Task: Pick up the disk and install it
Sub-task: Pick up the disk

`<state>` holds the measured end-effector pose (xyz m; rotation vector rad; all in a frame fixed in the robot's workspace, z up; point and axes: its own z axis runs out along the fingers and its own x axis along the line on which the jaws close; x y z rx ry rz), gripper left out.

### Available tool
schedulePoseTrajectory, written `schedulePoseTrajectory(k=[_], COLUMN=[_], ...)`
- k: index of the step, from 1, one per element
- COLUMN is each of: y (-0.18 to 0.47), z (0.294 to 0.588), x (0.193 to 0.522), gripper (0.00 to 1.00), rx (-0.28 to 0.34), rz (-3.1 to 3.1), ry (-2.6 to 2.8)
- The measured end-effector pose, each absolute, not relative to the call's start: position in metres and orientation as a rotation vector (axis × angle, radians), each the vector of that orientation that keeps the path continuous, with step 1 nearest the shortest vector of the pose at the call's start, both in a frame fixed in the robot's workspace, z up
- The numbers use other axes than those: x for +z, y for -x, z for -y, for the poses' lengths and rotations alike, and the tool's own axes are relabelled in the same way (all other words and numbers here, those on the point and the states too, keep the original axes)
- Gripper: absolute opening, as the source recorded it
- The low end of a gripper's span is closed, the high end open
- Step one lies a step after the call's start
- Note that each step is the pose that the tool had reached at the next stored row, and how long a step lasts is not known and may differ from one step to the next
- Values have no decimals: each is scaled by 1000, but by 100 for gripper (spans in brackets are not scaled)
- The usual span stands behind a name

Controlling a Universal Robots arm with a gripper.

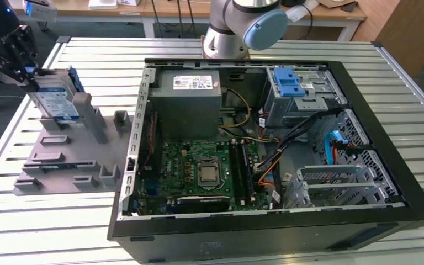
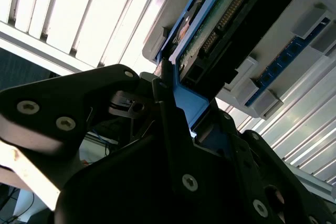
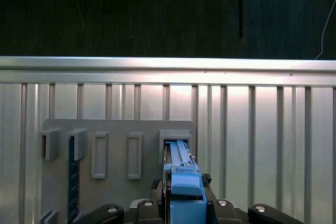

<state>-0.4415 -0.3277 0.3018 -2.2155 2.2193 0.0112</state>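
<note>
The claw [image 1: 26, 74] is clamped on the upright disk [image 1: 56, 102], silver with a blue frame and blue-and-white label.

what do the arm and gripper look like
The arm is a silver-grey tube with a round light-blue joint cap. The gripper is black, built of flat angular links fastened with silver screws.
</note>
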Motion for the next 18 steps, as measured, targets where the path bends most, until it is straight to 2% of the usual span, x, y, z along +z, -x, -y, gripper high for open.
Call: schedulePoseTrajectory(k=[18], y=[442], z=[328], x=[311], gripper=[36], rx=[11], rz=[-2219], ry=[2216])
